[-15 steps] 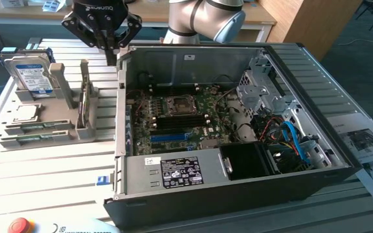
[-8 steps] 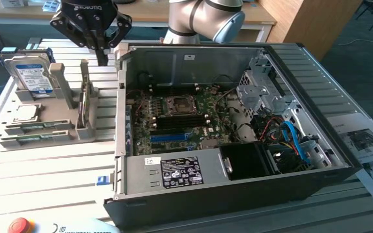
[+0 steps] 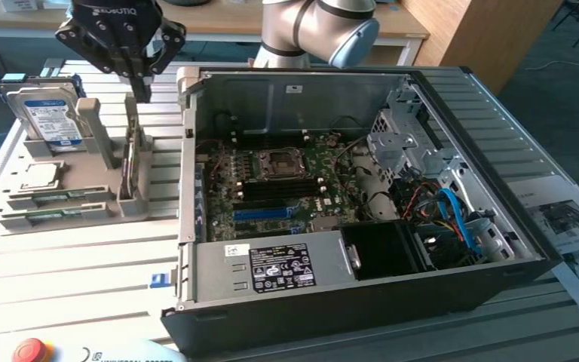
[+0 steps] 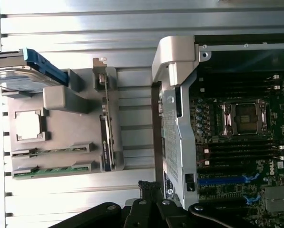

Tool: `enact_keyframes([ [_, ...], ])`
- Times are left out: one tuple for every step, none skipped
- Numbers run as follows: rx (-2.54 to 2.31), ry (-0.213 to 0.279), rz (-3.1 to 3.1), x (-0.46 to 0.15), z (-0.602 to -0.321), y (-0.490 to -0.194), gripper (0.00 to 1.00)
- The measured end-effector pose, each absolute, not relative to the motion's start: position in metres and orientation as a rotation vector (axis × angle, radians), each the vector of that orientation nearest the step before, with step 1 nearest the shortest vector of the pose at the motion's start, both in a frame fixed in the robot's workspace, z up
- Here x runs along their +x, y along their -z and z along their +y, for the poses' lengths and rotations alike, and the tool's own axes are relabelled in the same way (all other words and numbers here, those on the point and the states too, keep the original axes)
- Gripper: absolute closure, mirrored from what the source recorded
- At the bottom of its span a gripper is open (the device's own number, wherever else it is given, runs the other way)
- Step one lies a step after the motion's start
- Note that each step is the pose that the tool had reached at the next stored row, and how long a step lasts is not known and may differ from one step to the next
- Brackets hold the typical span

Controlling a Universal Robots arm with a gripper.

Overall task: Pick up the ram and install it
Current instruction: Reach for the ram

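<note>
Two green ram sticks [image 3: 56,198] stand on their long edges in slots at the near end of a grey holder [image 3: 108,151], in the exterior view's left part. The wrist view also has those ram sticks [image 4: 51,152]. My gripper [image 3: 142,84] hangs above the holder's far side, beside the computer case's corner. Its black fingers [image 4: 149,209] are shut together with nothing between them. It is well above the ram and apart from it. The open case [image 3: 370,317] holds a motherboard [image 3: 289,181] with dark memory slots [image 4: 241,152] near the bare processor socket [image 4: 246,118].
The holder also carries a blue-labelled hard drive [image 3: 43,113] standing upright, a square silver processor chip [image 3: 40,175] and a thin card on edge [image 3: 132,162]. The case wall [image 4: 172,95] rises next to the holder. A red button [image 3: 30,351] sits at the table's near edge.
</note>
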State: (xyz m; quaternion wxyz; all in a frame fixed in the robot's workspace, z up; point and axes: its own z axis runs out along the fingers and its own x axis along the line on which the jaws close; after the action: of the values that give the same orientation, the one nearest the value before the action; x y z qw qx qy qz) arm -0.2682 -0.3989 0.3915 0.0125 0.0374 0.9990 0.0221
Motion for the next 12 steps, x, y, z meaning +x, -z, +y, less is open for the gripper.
enact_keyframes([
  [0.116,-0.069,3.114,-0.271,-0.399,-0.391,0.89],
  [0.117,-0.069,3.114,-0.273,-0.399,-0.391,0.89],
  [0.117,-0.069,3.114,-0.276,-0.399,-0.391,0.89],
  [0.117,-0.069,3.114,-0.278,-0.399,-0.391,0.89],
  [0.117,-0.069,3.114,-0.281,-0.399,-0.391,0.89],
  [0.117,-0.069,3.114,-0.284,-0.399,-0.391,0.89],
  [0.117,-0.069,3.114,-0.286,-0.399,-0.391,0.89],
  [0.117,-0.069,3.114,-0.289,-0.399,-0.391,0.89],
  [0.117,-0.069,3.114,-0.291,-0.399,-0.391,0.89],
  [0.116,-0.069,3.114,-0.294,-0.399,-0.391,0.89],
  [0.116,-0.069,3.114,-0.297,-0.399,-0.391,0.89],
  [0.117,-0.069,3.114,-0.3,-0.399,-0.391,0.89],
])
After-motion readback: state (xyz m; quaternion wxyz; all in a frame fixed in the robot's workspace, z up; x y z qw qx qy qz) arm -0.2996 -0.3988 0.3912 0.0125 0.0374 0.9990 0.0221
